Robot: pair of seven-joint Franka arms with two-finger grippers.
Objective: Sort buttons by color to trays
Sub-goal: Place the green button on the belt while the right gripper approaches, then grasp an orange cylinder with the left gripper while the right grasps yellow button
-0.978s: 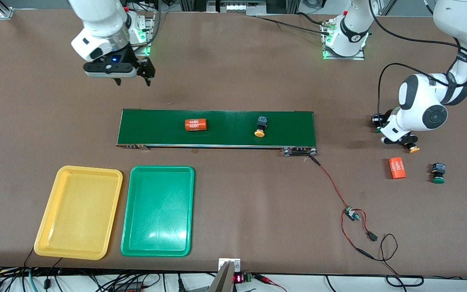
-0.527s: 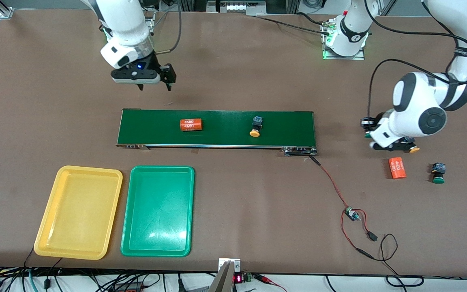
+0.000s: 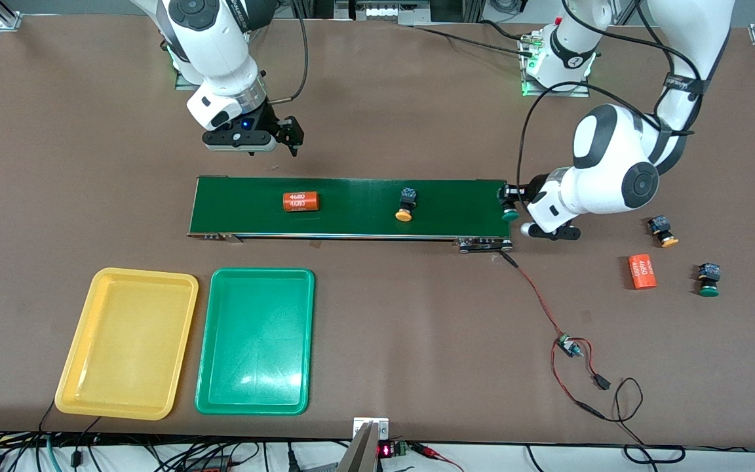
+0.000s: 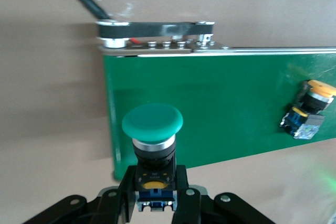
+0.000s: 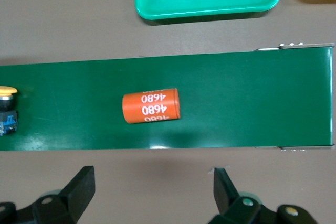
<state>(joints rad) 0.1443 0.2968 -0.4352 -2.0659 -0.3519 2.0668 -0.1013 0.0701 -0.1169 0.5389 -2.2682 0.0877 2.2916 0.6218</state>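
My left gripper (image 3: pixel 510 202) is shut on a green-capped button (image 4: pixel 152 125) and holds it over the end of the conveyor belt (image 3: pixel 351 216) at the left arm's end. A yellow-capped button (image 3: pixel 405 204) lies on the belt; it also shows in the left wrist view (image 4: pixel 309 109). Another yellow-capped button (image 3: pixel 662 231) and a green-capped button (image 3: pixel 708 279) lie on the table toward the left arm's end. My right gripper (image 3: pixel 272 145) is open and empty, over the table beside the belt. The yellow tray (image 3: pixel 127 341) and green tray (image 3: pixel 256 341) sit side by side, nearer the camera than the belt.
An orange "4680" cylinder (image 3: pixel 301 201) lies on the belt below my right gripper, also in the right wrist view (image 5: pixel 151 105). A second cylinder (image 3: pixel 641 271) lies by the loose buttons. A red wire with a small board (image 3: pixel 567 344) runs from the belt's end.
My left gripper has carried the green-capped button from beside the loose buttons to the belt's end. My right gripper has moved toward the belt. The cylinder and button on the belt drifted toward the right arm's end.
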